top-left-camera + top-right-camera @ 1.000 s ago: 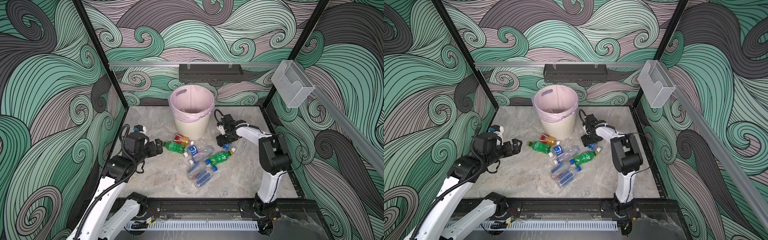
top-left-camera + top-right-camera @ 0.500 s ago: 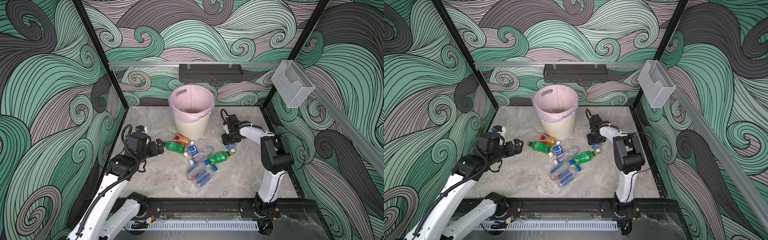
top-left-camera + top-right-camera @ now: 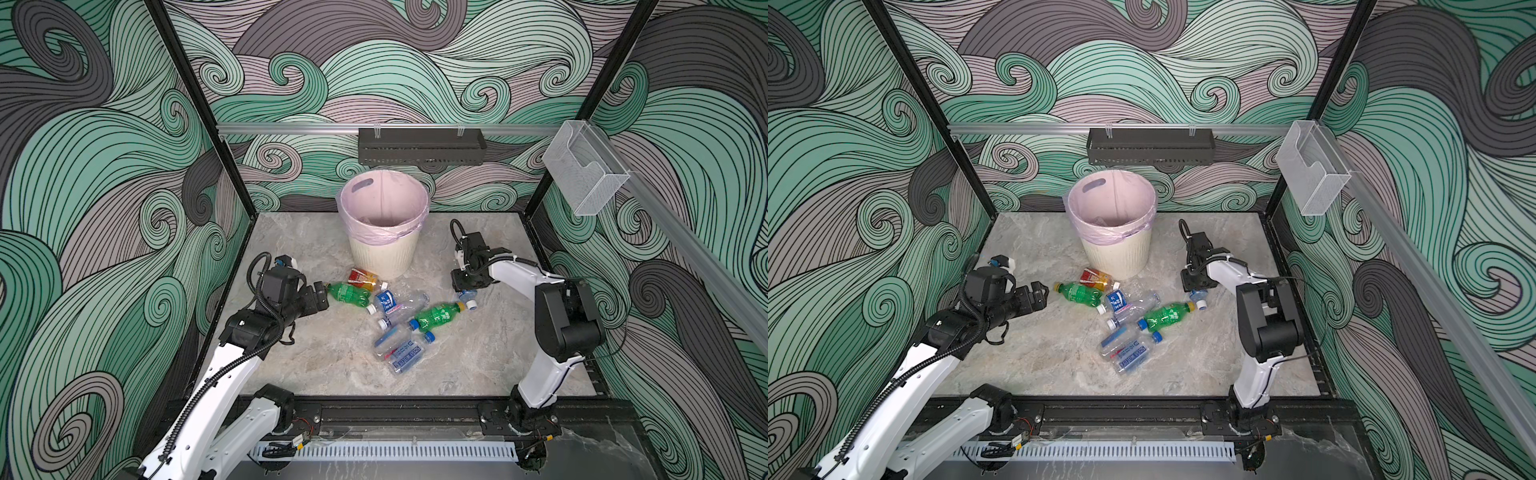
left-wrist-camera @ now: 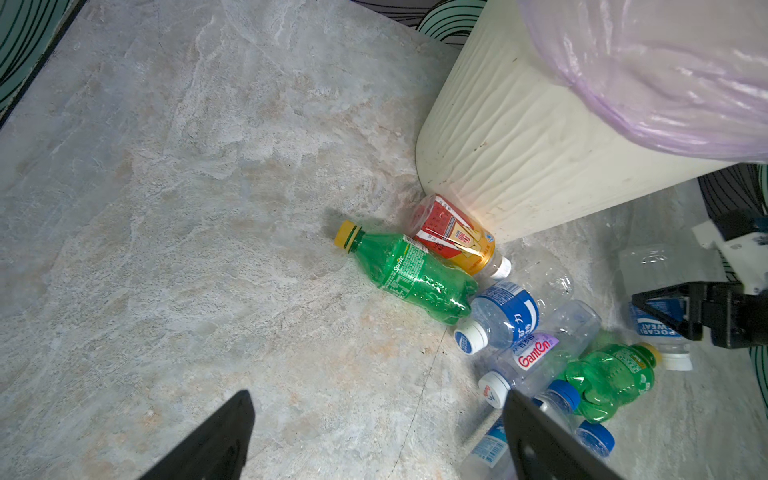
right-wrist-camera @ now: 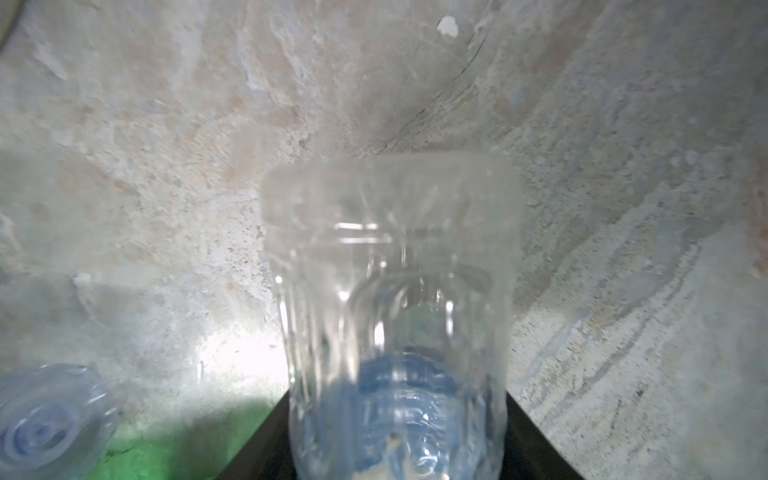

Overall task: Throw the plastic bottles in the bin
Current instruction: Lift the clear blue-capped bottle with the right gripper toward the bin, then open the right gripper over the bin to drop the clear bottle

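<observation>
The bin point(image 3: 382, 255) point(image 3: 1117, 259), cream and ribbed with a pink liner, stands at the back middle. Several plastic bottles lie in a pile in front of it: a green one point(image 3: 349, 293) point(image 4: 415, 274), an orange-red one point(image 3: 361, 277) point(image 4: 453, 237), a second green one point(image 3: 438, 313) and clear blue-labelled ones point(image 3: 399, 353). My left gripper point(image 3: 322, 297) point(image 4: 376, 395) is open, just left of the green bottle's yellow cap. My right gripper point(image 3: 465, 286) point(image 5: 397, 415) points down, closing on a clear blue-labelled bottle point(image 3: 468, 297) point(image 5: 390, 270) lying at the pile's right edge.
A black perforated shelf point(image 3: 419, 145) hangs on the back wall above the bin. A clear box point(image 3: 582, 170) hangs on the right wall rail. Patterned walls close three sides; a black rail point(image 3: 395, 411) runs along the front.
My right gripper has shifted a little to the right, low over the clear bottle, and its jaws are closing round it. The left arm has hardly moved.
</observation>
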{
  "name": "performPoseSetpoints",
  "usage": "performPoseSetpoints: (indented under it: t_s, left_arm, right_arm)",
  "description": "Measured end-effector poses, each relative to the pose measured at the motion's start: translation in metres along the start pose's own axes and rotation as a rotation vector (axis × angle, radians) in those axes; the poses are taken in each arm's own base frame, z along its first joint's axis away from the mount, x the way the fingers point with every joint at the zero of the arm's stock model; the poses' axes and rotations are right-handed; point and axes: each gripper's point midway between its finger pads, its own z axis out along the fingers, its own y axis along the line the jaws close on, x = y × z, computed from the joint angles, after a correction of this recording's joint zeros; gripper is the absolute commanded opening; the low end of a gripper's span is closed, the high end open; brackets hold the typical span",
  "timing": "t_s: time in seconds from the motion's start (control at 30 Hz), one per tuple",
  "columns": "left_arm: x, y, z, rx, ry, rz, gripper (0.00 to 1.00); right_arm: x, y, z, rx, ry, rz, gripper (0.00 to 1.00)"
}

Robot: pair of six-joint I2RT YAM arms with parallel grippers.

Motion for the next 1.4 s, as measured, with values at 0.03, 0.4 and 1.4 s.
performPoseSetpoints:
  t_s: [0.03, 0.4, 1.4]
  left_arm:
    - [0.000, 0.001, 0.000, -0.008, -0.003, 0.001, 0.95]
    - [0.005, 0.012, 0.014, -0.069, 0.021, 0.013, 0.95]
    - [0.018, 0.011, 0.050, -0.069, 0.079, -0.038, 0.95]
  right_arm:
    - [-0.001, 0.000, -0.008, 0.000, -0.020, 0.006, 0.59]
    - [0.006, 0.019, -0.081, -0.152, -0.198, 0.082, 0.59]
    - [-0.274, 0.144, -0.342, -0.743, -0.946, -0.051, 0.92]
